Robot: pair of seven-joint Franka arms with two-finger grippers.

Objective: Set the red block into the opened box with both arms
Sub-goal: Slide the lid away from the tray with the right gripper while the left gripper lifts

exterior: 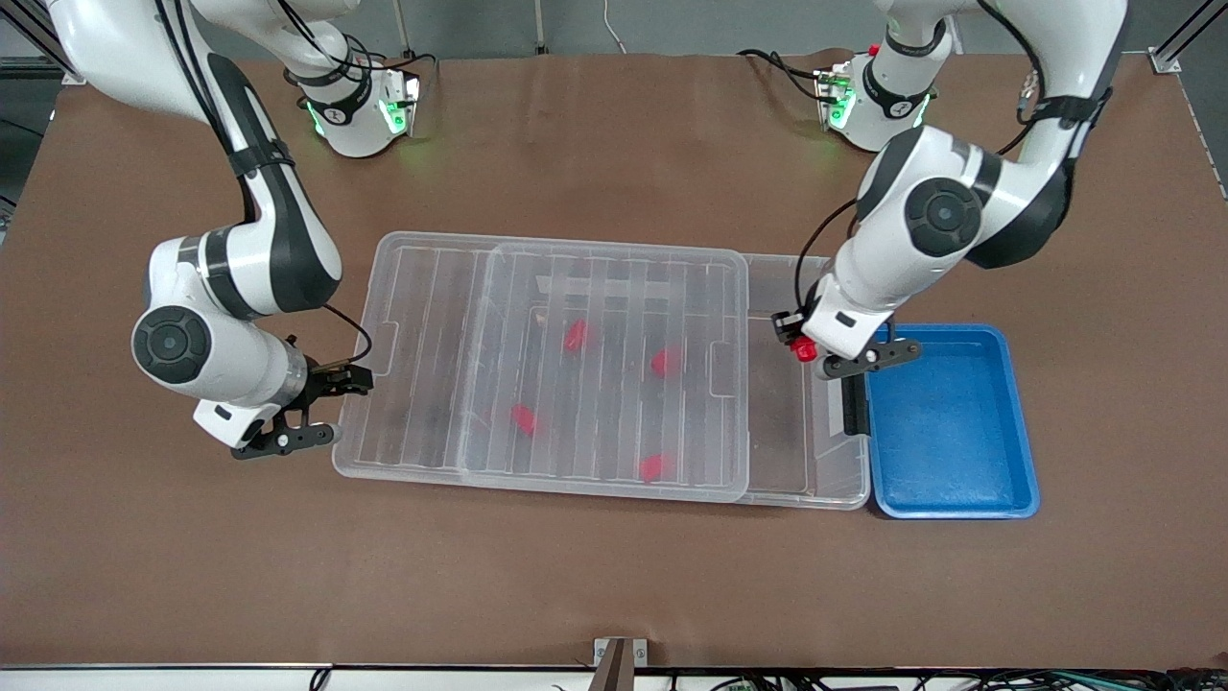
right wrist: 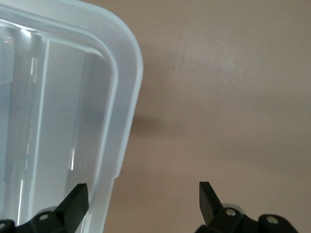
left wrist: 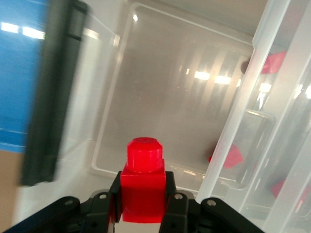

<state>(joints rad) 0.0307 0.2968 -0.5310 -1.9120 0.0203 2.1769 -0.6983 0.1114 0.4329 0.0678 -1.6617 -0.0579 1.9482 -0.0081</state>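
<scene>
The red block is pinched between the fingers of my left gripper, which is shut on it. In the front view the block hangs over the uncovered strip of the clear box, beside the black latch. The ribbed lid lies slid toward the right arm's end and covers most of the box. My right gripper stands open at that end. Its fingers straddle the lid's rim, one fingertip over the plastic and the other over the bare table.
Several paler red blocks lie in the box under the lid. A blue tray sits against the box at the left arm's end. Brown tabletop stretches between the box and the front camera.
</scene>
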